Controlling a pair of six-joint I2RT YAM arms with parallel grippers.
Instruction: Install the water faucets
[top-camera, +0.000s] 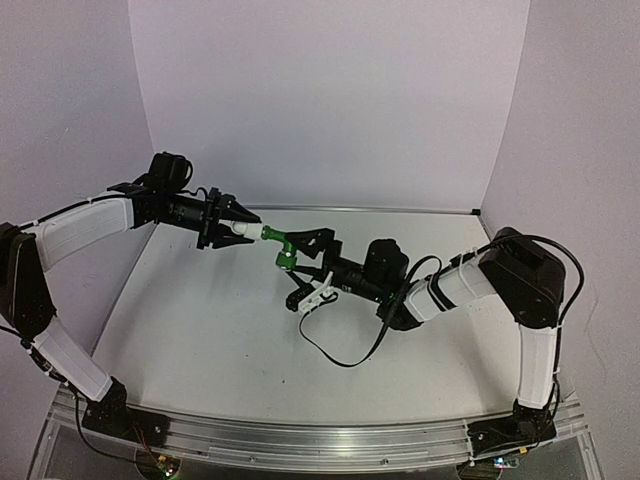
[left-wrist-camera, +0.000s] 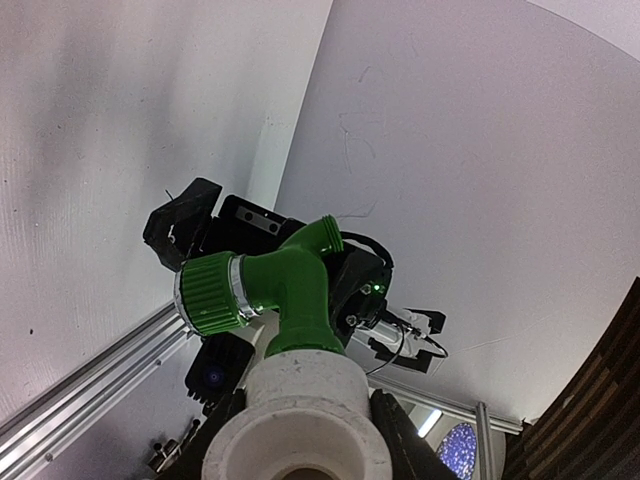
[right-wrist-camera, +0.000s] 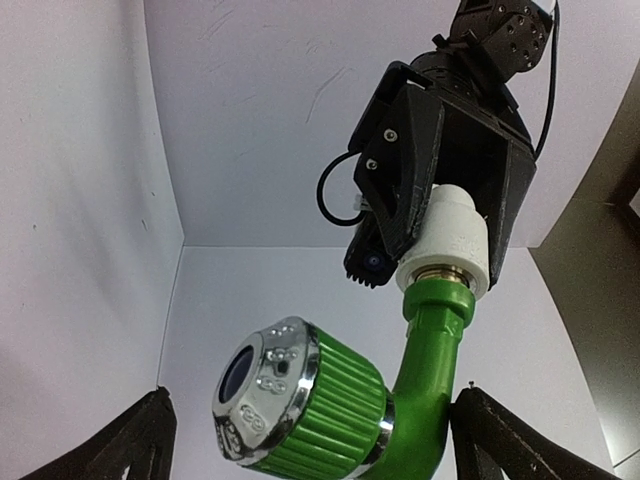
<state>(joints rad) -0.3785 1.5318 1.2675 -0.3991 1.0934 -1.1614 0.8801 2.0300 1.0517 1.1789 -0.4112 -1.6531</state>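
The green tap (top-camera: 280, 248) is joined by its threaded end to the white fitting (top-camera: 243, 232), and both are held in the air over the back of the table. My left gripper (top-camera: 235, 230) is shut on the white fitting (left-wrist-camera: 300, 400), with the green tap (left-wrist-camera: 290, 290) sticking out beyond it. My right gripper (top-camera: 291, 270) is open, with its fingers spread wide on either side of the tap (right-wrist-camera: 330, 410). The tap's ribbed knob with its chrome cap points toward the near edge. The fitting (right-wrist-camera: 450, 245) shows above it, in the left gripper (right-wrist-camera: 440, 160).
A black cable (top-camera: 340, 355) loops from the right arm down onto the white tabletop (top-camera: 200, 340). A white clip (top-camera: 318, 295) hangs under the right wrist. Lilac walls (top-camera: 330, 100) close the back and sides. A metal rail (top-camera: 300, 440) runs along the near edge.
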